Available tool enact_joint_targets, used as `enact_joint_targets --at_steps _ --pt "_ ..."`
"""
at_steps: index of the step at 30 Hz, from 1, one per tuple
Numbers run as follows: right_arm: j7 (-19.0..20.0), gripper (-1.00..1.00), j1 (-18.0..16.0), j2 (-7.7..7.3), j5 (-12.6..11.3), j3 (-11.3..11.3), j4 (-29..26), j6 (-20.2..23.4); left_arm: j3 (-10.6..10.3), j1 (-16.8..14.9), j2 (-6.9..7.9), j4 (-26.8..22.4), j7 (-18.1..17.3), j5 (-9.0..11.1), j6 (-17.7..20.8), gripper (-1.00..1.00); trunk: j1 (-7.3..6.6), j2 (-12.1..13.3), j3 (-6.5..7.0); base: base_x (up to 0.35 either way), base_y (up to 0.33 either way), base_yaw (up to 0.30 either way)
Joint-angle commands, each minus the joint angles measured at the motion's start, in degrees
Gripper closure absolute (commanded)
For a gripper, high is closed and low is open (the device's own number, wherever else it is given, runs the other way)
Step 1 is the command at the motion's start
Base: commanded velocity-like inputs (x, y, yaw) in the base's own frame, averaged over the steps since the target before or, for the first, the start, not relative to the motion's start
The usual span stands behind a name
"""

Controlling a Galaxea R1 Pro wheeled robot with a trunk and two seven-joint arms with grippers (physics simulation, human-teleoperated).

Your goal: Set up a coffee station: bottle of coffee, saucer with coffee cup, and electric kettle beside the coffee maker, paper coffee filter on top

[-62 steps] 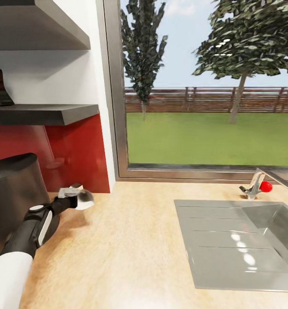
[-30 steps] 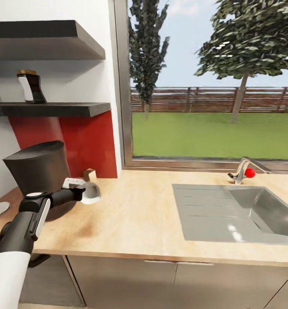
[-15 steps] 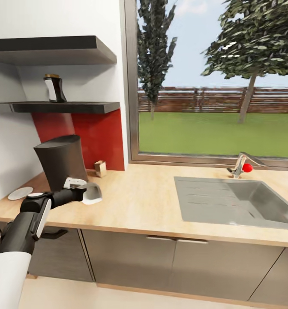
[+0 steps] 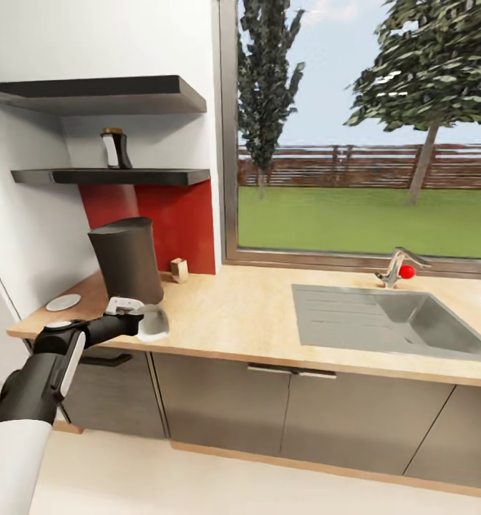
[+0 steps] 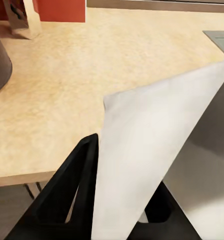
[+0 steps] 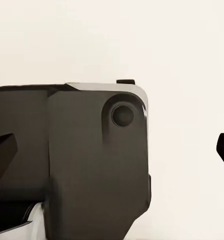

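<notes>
Your left gripper [image 4: 142,319] pinches the white paper coffee filter [image 4: 153,323] beside the tall dark coffee maker [image 4: 128,259]; your right gripper's grip can't be told.

A steel sink [image 4: 412,336] with a red-knobbed faucet [image 4: 396,270] sits below the window [image 4: 369,143].

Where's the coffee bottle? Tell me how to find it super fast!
Start at the big window and look to its left, where two dark shelves hang on the white wall above a red panel. On the lower shelf stands the bottle of coffee. It is a small dark bottle with a white label and a brownish cap, alone on that shelf and high above the tall black coffee maker.
</notes>
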Motion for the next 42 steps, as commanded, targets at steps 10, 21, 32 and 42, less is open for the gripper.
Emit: enact_joint_targets --at_steps 10,21,32,42 --pt "0.1 -1.00 0.0 0.02 0.0 -0.2 0.0 -0.2 0.9 -0.1 1.62 0.0 -0.7 -0.5 0.1 1.00 0.01 -0.1 -0.12 -0.044 0.000 0.270" --pt "0.1 -1.00 0.0 0.02 0.0 -0.2 0.0 -0.2 7.2 -3.2 8.87 0.6 -5.1 -1.1 10.6 1.00 0.01 -0.1 -0.12 -0.001 0.000 0.278" --pt "0.0 -1.00 0.0 0.10 -0.1 -0.1 -0.1 -0.1 11.5 -31.9 10.33 26.8 15.6 -0.8 20.1 1.00 0.01 -0.1 -0.20 0.000 0.000 0.278" --pt "-0.1 -1.00 0.0 0.28 -0.1 -0.1 -0.2 -0.2 27.1 -42.3 9.36 41.4 28.2 5.1 20.1 1.00 0.01 -0.1 -0.44 0.000 0.000 0.166"
